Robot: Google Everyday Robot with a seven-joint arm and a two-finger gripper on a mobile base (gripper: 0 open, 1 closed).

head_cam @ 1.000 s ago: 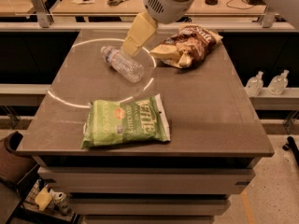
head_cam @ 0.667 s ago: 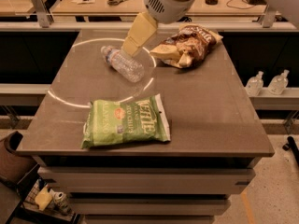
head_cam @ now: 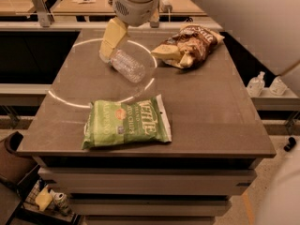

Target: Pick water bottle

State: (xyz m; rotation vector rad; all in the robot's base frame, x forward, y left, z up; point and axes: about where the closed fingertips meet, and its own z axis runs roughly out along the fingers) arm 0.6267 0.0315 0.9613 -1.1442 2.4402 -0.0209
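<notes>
The water bottle is small, clear and ribbed. It lies on its side on the brown table, left of centre toward the back, with its neck end pointing back-left. My gripper is pale yellow and comes down from the white arm at the top. It sits over the bottle's neck end and hides the cap. The bottle's body sticks out to the lower right of the gripper.
A green chip bag lies flat near the table's front edge. A brown snack bag lies at the back right. Two small white pump bottles stand on a shelf to the right. Benches with tools stand behind.
My gripper has moved left and down, from above the bottle's middle to its neck end. The bottle and the bags have not moved.
</notes>
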